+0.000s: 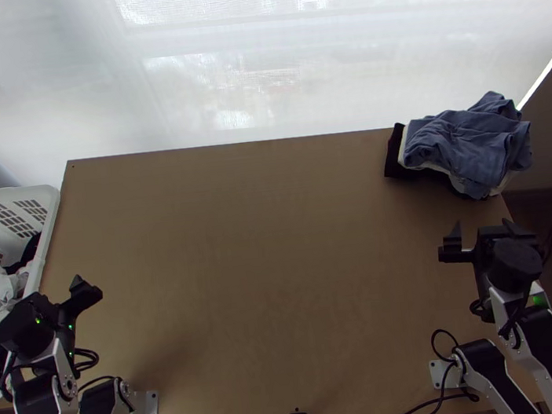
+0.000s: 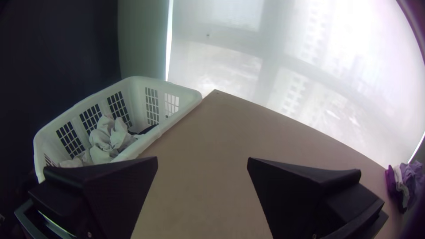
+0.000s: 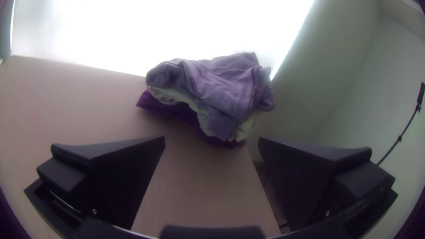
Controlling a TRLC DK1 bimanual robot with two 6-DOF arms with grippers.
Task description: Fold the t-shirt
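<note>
Tabletop (image 2: 203, 150), clothes basket (image 2: 169, 124), left wrist view

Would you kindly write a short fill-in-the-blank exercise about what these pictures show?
The colour of the basket is ____.
In the top view, the heap of clothes lies at the table's far ____ corner.
The gripper nearer the basket is the ____ one.
The right gripper is not shut but ____.

Missing words: white; right; left; open.

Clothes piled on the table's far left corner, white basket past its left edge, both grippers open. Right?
Wrong corner: the top view has the clothes pile at far right. White basket past the left edge, left gripper and right gripper open: yes.
</note>
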